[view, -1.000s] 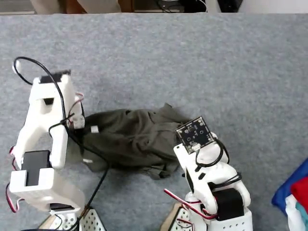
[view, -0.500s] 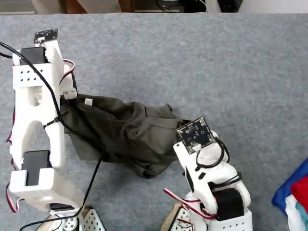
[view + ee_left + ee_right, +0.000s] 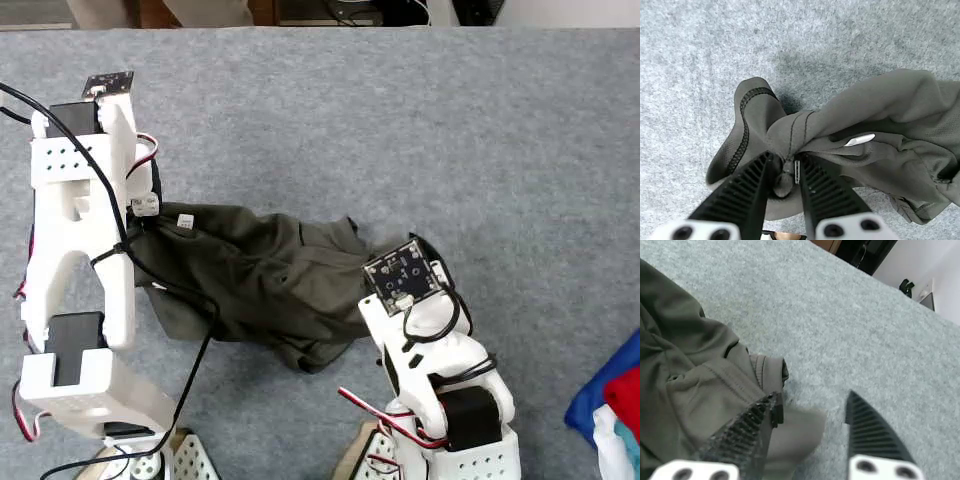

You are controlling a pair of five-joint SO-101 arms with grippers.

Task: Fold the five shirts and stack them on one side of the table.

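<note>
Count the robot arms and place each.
2. The left arm stands at the table's left, left gripper shut on the olive shirt; the right arm is by the near edge, right gripper open at the shirt's edge.

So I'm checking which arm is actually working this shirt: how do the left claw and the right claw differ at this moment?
The left claw is shut, pinching a bunched fold of the dark olive shirt; the right claw is open and grips nothing. The left claw sits at one end of the shirt, the right claw over the opposite edge. Both are low over the grey table, at the same shirt.
</note>
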